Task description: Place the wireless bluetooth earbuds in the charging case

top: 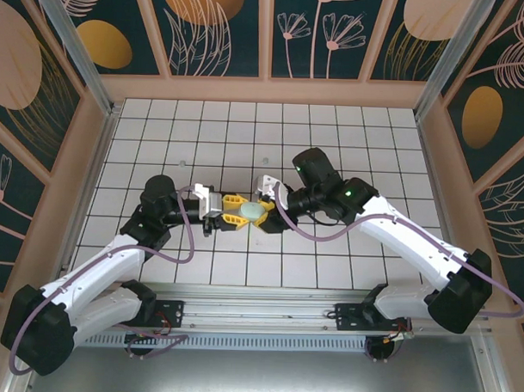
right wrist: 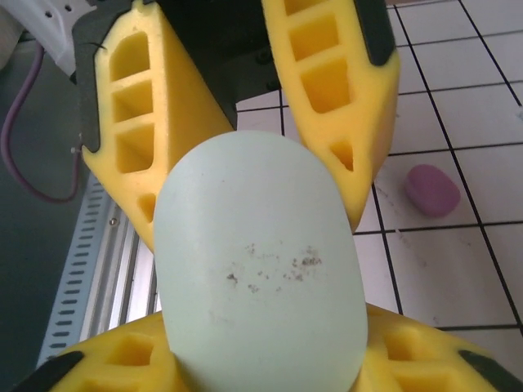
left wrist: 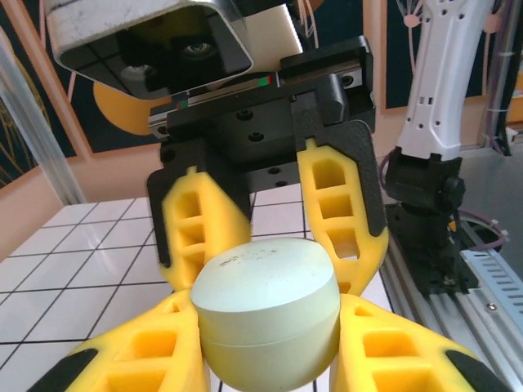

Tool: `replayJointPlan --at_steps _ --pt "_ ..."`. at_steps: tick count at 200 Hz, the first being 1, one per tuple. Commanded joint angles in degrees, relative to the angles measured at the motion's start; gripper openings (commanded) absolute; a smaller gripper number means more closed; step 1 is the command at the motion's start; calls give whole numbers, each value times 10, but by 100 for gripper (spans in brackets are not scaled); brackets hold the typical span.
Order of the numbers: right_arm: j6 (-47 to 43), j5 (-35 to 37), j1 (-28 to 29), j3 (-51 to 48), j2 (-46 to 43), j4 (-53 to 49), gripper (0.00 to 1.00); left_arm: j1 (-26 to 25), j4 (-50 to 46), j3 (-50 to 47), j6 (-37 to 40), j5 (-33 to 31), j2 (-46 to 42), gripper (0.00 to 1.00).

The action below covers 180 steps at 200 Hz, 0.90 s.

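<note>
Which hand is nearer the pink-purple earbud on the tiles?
Left, I'd judge. The pink-purple earbud lies just beside the left hand; the right hand is farther off, at the other end of the mint charging case.

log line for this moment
left gripper: shut on green case | right gripper: fingers around green case, grip unclear | pink earbud: loose on table

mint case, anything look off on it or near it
Dark specks mark the mint case, which is closed and pinched between the left gripper and right gripper. A pink-purple earbud lies loose on the tiles, not in the case.
</note>
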Motion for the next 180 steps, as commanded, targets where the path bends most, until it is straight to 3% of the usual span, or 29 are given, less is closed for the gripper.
replayJointPlan --at_steps 1,23,65,99,180 --pt "15 -7 -1 18 4 40 31 -5 -6 15 1 16 -11 0" --pt "21 -8 -1 10 -1 55 27 -5 -6 12 3 11 -16 3" --pt "25 11 1 3 -4 66 24 -5 1 12 -29 -6 -17 33" --pt "20 25 3 -1 -10 69 24 -4 23 11 -74 -10 -15 45" --pt "0 49 4 -9 -26 66 22 -4 -9 15 -98 -15 -4 57"
